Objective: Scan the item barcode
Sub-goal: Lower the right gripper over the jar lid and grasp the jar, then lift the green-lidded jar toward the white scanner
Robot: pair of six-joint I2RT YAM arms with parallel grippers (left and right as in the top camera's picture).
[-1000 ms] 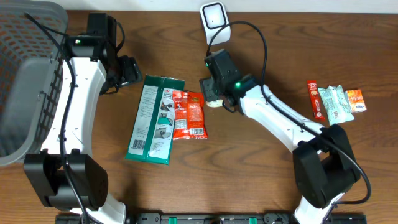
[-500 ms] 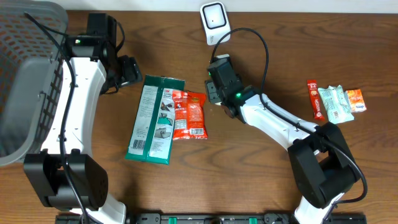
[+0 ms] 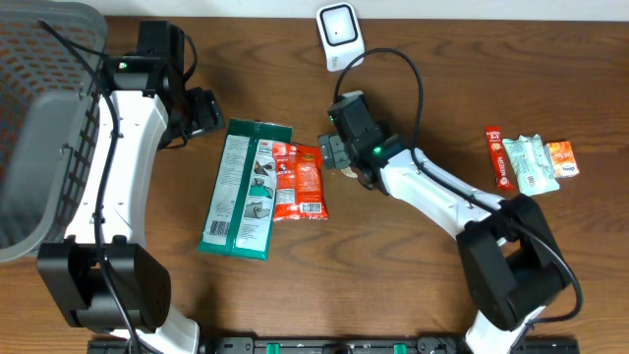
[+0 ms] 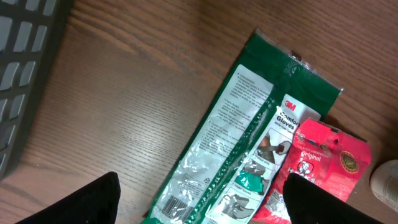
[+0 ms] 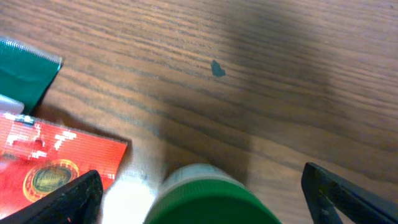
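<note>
**Item for scanning:** small container [image 5: 208, 200] with a round green cap over a pale, whitish body. It is showing blurred, close under the right wrist camera. It is sitting on the wooden table [image 3: 393, 265], just beside the right edge of the red snack packet [image 3: 299, 181]. It is standing upright.

**Right gripper** [image 5: 202, 180]: it is hanging over the container with its jaws spread wide. One dark finger is showing at each edge of the wrist view, the green cap is sitting between them, and neither finger is touching it. Nothing is being gripped.

**Left gripper** [image 4: 202, 190]: it is hovering over the table at the upper left, jaws wide apart and holding nothing.

**Other stock on the table:**
- A long green glove packet [image 3: 244, 187] is lying flat, with the red packet overlapping its right edge.
- A white scanner [image 3: 339, 31] is standing at the far edge.
- A grey basket [image 3: 34, 147] is sitting at the left.
- Three small packets [image 3: 531, 160] are lying side by side at the right, well apart from the container.
</note>
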